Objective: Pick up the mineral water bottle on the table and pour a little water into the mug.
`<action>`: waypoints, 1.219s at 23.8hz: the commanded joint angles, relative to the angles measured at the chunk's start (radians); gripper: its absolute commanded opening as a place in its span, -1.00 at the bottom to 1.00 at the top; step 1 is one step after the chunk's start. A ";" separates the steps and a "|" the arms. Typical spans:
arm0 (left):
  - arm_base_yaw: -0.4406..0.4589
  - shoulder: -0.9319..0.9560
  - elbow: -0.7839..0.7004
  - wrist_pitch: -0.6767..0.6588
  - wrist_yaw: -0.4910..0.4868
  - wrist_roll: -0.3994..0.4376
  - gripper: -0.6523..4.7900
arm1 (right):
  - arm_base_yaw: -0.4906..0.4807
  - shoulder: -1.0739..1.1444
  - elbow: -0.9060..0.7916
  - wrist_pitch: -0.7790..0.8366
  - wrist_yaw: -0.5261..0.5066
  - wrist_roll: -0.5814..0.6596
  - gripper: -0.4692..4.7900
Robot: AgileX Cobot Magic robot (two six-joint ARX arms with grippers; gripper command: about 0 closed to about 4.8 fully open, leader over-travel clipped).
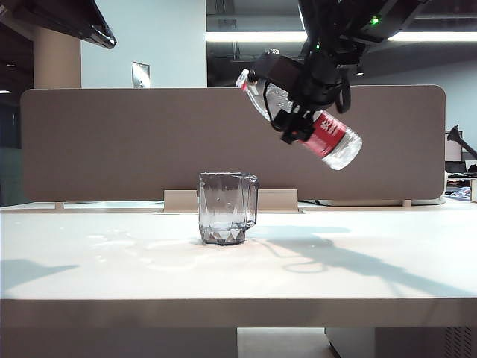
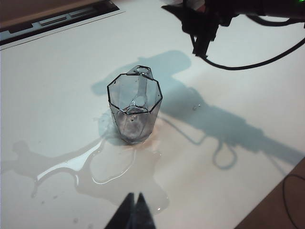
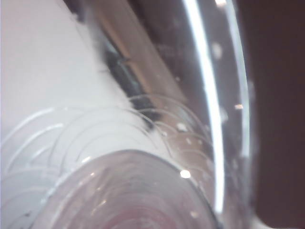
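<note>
The mineral water bottle [image 1: 328,138] hangs slanted in the air above and to the right of the mug, its red-ringed neck up and to the left, its base lower right. My right gripper [image 1: 293,119] is shut on its clear middle, just above the red label. Clear ribbed bottle plastic [image 3: 143,143] fills the right wrist view and hides the fingers. The smoky faceted mug [image 1: 227,207] [image 2: 134,107] stands upright on the table [image 1: 358,276]. My left gripper [image 2: 135,206] is shut and empty, hovering high up and well to the left of the mug over the wet table.
A puddle of spilled water [image 2: 124,167] spreads on the table round the mug's foot, with drops [image 1: 134,245] to its left. A brown-grey partition panel [image 1: 112,142] runs along the back edge. The right arm's cable [image 2: 248,62] hangs above the table.
</note>
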 commanded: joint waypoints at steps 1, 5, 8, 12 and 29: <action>0.000 -0.003 0.002 0.006 0.001 0.003 -0.78 | 0.023 -0.014 0.005 -0.009 -0.027 0.162 0.32; 0.000 -0.003 0.002 0.006 0.001 0.003 -0.78 | 0.031 -0.020 0.005 -0.056 -0.064 0.376 0.32; 0.000 -0.003 0.002 0.006 0.001 0.003 -0.78 | 0.031 -0.022 -0.011 -0.038 -0.072 0.436 0.32; 0.000 -0.003 0.002 0.006 0.001 -0.002 -0.78 | 0.030 -0.105 -0.141 0.072 -0.069 0.502 0.32; 0.000 -0.003 0.001 0.107 -0.171 -0.080 -0.78 | 0.029 -0.383 -0.652 0.554 -0.077 0.782 0.28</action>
